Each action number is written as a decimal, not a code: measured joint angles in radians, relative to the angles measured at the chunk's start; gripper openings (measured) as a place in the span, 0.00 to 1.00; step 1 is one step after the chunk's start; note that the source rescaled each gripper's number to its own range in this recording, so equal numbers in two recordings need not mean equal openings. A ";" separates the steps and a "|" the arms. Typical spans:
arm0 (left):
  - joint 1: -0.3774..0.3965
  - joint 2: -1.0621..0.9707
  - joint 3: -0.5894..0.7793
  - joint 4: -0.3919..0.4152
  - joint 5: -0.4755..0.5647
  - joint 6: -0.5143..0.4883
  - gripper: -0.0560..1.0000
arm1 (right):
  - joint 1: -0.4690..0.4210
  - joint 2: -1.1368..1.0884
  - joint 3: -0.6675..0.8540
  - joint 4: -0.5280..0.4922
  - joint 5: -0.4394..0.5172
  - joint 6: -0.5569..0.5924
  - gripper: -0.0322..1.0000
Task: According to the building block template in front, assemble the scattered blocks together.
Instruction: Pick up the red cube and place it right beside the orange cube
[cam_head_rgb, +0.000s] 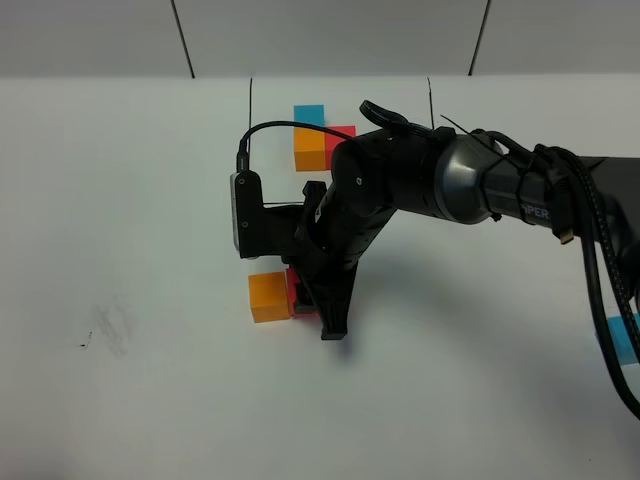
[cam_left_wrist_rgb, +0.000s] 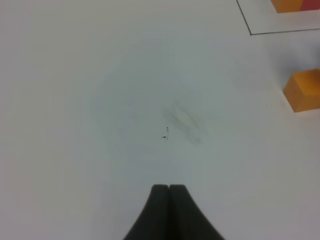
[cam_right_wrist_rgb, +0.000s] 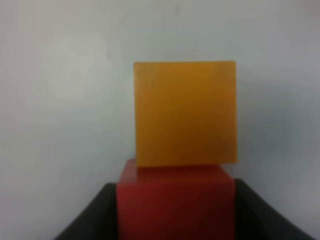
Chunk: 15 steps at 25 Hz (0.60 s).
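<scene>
The building block template (cam_head_rgb: 312, 148) lies at the back centre: light blue, orange and red cubes touching inside a thin black frame. Of the scattered blocks, the orange cube (cam_head_rgb: 269, 297) rests on the table left of centre. The red cube (cam_head_rgb: 295, 291) sits against its right side. My right gripper (cam_head_rgb: 308, 300) reaches across the middle and is shut on that red cube (cam_right_wrist_rgb: 175, 210), with the orange cube (cam_right_wrist_rgb: 185, 114) just beyond it. The light blue cube (cam_head_rgb: 622, 338) lies at the far right edge, partly behind cables. My left gripper (cam_left_wrist_rgb: 169, 191) is shut on nothing, over bare table.
The right arm (cam_head_rgb: 450, 180) and its cables span the middle and right of the white table (cam_head_rgb: 150, 200). A faint dark smudge (cam_head_rgb: 108, 328) marks the table at the front left. In the left wrist view the orange cube (cam_left_wrist_rgb: 305, 90) and a corner of the template's frame (cam_left_wrist_rgb: 250, 33) show.
</scene>
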 joint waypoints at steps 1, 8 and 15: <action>0.000 0.000 0.000 0.000 0.000 0.000 0.05 | 0.000 0.005 -0.005 0.000 0.000 0.000 0.45; 0.000 0.000 0.000 0.000 0.000 0.000 0.05 | 0.000 0.050 -0.036 0.000 0.011 0.000 0.45; 0.000 0.000 0.000 0.000 0.000 0.000 0.05 | 0.000 0.057 -0.045 0.001 0.018 0.000 0.45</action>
